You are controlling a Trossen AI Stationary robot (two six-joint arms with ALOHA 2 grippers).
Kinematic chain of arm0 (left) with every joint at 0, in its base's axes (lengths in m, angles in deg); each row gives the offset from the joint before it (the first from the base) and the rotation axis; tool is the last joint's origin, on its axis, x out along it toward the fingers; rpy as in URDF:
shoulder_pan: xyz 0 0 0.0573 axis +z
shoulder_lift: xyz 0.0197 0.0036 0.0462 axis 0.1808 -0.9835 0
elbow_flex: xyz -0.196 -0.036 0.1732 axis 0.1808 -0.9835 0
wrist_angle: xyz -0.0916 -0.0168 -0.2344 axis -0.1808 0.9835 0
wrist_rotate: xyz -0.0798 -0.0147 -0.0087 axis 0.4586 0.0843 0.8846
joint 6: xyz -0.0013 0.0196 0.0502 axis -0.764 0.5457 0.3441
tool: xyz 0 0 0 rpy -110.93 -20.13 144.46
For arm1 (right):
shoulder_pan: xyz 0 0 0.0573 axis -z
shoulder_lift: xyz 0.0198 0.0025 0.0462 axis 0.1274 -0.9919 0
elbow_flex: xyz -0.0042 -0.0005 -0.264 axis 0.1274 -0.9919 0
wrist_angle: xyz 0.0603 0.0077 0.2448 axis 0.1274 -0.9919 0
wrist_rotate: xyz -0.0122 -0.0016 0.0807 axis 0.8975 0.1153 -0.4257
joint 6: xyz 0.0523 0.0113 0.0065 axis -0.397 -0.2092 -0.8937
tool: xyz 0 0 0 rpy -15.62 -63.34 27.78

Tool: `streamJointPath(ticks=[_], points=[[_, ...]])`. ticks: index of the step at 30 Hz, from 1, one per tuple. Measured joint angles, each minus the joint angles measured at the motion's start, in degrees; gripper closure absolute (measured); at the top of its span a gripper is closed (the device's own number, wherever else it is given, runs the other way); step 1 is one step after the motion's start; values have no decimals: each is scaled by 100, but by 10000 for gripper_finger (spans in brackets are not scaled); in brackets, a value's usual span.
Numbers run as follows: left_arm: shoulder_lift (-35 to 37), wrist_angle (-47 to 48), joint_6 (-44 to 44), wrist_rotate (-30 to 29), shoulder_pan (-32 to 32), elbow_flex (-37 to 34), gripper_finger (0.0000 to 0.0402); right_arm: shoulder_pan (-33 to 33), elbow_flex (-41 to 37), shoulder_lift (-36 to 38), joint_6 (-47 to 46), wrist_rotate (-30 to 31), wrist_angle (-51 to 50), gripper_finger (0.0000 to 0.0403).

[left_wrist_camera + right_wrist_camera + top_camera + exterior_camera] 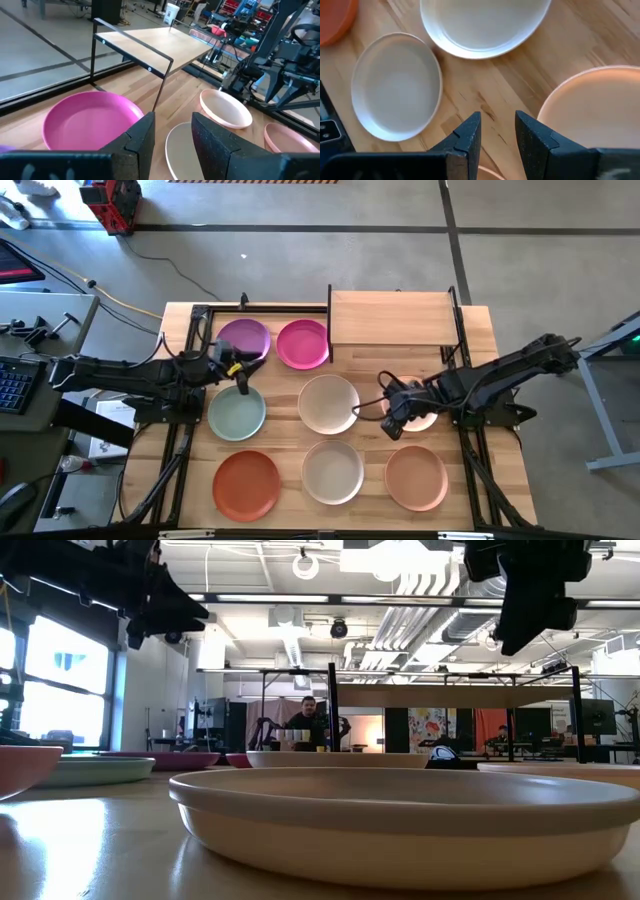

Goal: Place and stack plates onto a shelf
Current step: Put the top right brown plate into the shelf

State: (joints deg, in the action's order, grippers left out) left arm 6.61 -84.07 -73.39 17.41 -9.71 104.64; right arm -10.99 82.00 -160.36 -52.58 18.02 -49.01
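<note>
Eight plates lie flat on the wooden tabletop. Purple [245, 338] and magenta [303, 343] are in the far row, mint [237, 413], cream [328, 403] and peach [418, 416] in the middle, and orange-red [246, 483], off-white [333, 471] and peach [416, 477] in the near row. The shelf [392, 317] stands at the far edge with nothing on its board. My left gripper [241, 383] hangs open above the mint plate's far rim. My right gripper [497, 134] is open, raised over bare wood beside the middle peach plate [600, 110].
The shelf's thin black legs [162, 82] stand close to the magenta plate [87, 122]. Black frame rails [180, 450] run along the table's left and right sides. Bare wood shows between the plates. A person [308, 720] sits in the room beyond the table.
</note>
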Motion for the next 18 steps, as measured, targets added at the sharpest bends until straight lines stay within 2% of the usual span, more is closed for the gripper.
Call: streamJointPath(ticks=[18], points=[[-163, 7, -198, 52, -2, 0, 284, -132, -7, -1601, 13, 325, -406, 304]])
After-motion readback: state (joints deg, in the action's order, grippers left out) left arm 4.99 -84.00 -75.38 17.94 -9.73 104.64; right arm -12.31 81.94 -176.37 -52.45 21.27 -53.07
